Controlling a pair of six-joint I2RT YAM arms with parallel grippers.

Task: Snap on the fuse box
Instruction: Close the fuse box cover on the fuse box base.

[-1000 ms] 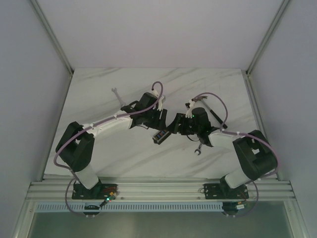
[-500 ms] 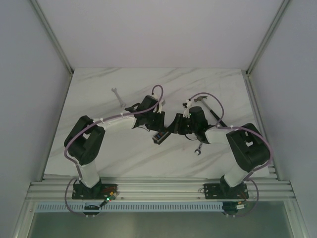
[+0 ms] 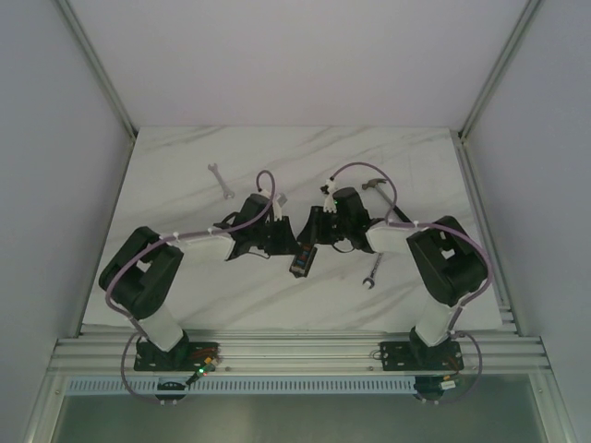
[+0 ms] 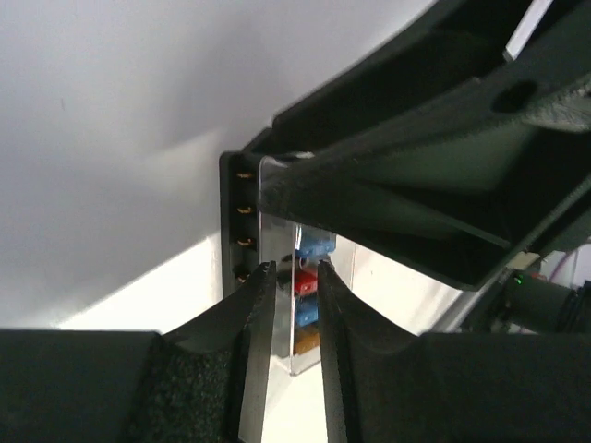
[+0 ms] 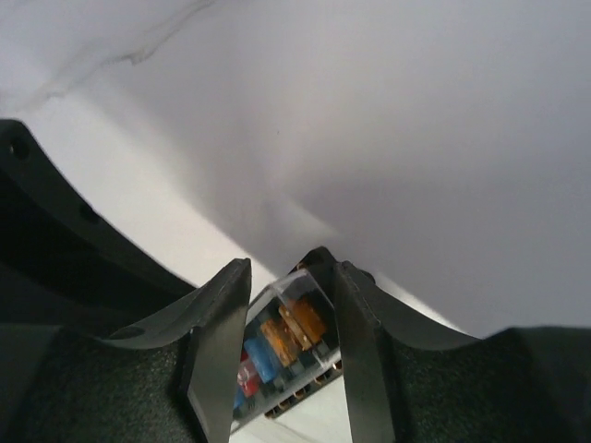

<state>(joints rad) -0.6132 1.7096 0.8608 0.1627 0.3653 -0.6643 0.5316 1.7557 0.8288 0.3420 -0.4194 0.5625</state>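
The fuse box (image 3: 303, 259) is a small black block with orange, blue and red fuses, held just above the table between both grippers. In the right wrist view it (image 5: 282, 343) sits between my right gripper's (image 5: 289, 268) fingers with a clear cover over the fuses; the fingers press its two sides. In the left wrist view my left gripper (image 4: 295, 268) is nearly closed on the edge of the clear cover (image 4: 295, 323), with the black body (image 4: 236, 217) and its gold contacts beyond. In the top view the left gripper (image 3: 286, 242) and right gripper (image 3: 312, 233) meet over it.
A wrench (image 3: 372, 272) lies right of the fuse box and another wrench (image 3: 220, 180) at the back left. A hammer (image 3: 377, 187) lies behind the right arm. The right gripper's dark finger (image 4: 434, 185) fills the upper right of the left wrist view.
Both grippers have moved only a little with the fuse box held between them. The fuse box has turned more upright. The right-hand wrench now lies uncovered.
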